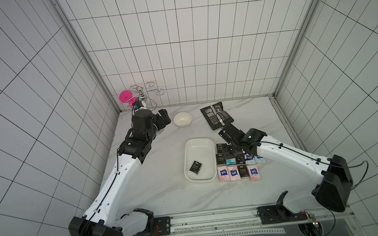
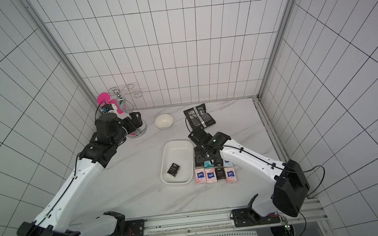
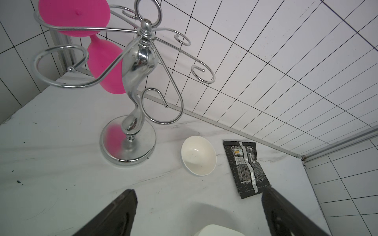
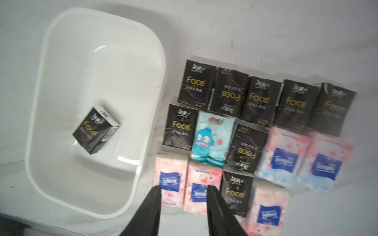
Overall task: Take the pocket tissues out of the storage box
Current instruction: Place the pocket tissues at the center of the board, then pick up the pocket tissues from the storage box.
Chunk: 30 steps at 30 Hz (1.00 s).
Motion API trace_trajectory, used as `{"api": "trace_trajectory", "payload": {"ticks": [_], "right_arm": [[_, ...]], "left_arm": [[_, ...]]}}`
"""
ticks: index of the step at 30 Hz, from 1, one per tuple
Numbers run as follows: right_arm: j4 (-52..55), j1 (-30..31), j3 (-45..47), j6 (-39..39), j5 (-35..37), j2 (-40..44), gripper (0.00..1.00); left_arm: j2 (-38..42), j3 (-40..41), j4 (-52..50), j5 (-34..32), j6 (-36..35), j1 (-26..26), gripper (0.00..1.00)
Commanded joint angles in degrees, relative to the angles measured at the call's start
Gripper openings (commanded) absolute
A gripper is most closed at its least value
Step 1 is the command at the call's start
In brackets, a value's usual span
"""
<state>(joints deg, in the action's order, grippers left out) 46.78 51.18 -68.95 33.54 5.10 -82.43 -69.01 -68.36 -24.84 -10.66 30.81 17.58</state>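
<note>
The storage box (image 1: pixel 198 140) (image 2: pixel 177 142) (image 4: pixel 102 17) is a shallow white tray at mid-table. One black "Face" packet (image 1: pixel 195 167) (image 2: pixel 173 169) (image 4: pixel 96 130) lies tilted inside it. Several pocket tissues (image 1: pixel 239 169) (image 2: pixel 214 173) (image 4: pixel 255 122) lie in rows on the table right of the box: black, pink-white and one teal (image 4: pixel 212 139). My right gripper (image 4: pixel 183 187) (image 1: pixel 229 153) hangs over these rows, open, with nothing between its fingers. Far back on the left, my left gripper (image 3: pixel 199 191) (image 1: pixel 163 117) is open and empty.
A small round white bowl (image 1: pixel 182 119) (image 3: pixel 198 155) and a flat black foil pouch (image 1: pixel 216 115) (image 3: pixel 245 167) lie behind the box. A chrome rack (image 1: pixel 142 97) (image 3: pixel 139 61) holding a pink glass (image 1: pixel 126 96) stands in the back left corner. Tiled walls enclose the table.
</note>
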Motion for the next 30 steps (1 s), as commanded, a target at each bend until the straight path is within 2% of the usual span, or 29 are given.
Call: {"api": "trace_trajectory", "payload": {"ticks": [1,6,12,18,30], "right_arm": [[-8.81,4.11,-2.56,6.78,-5.41,-2.00,0.42],[-12.44,9.03,-5.92,12.96,-5.50,-7.85,0.43],[-19.50,10.82,-3.22,22.83,-8.52,-11.80,0.46],[-21.88,12.10,-1.19,30.60,-8.00,-14.92,0.49],[-20.96,11.02,1.19,32.75,-8.51,-19.15,0.50]], "left_arm": [[-0.45,-1.95,-1.35,-2.12,-1.48,0.11,0.98],[-0.62,-1.75,-1.61,-2.39,-1.36,0.10,0.99],[-0.07,-1.16,-1.79,-3.12,-1.43,0.02,0.99],[0.71,-0.92,-1.77,-2.69,-1.27,0.04,0.99],[2.29,0.42,-1.31,-1.23,-1.01,-1.83,0.99]]}}
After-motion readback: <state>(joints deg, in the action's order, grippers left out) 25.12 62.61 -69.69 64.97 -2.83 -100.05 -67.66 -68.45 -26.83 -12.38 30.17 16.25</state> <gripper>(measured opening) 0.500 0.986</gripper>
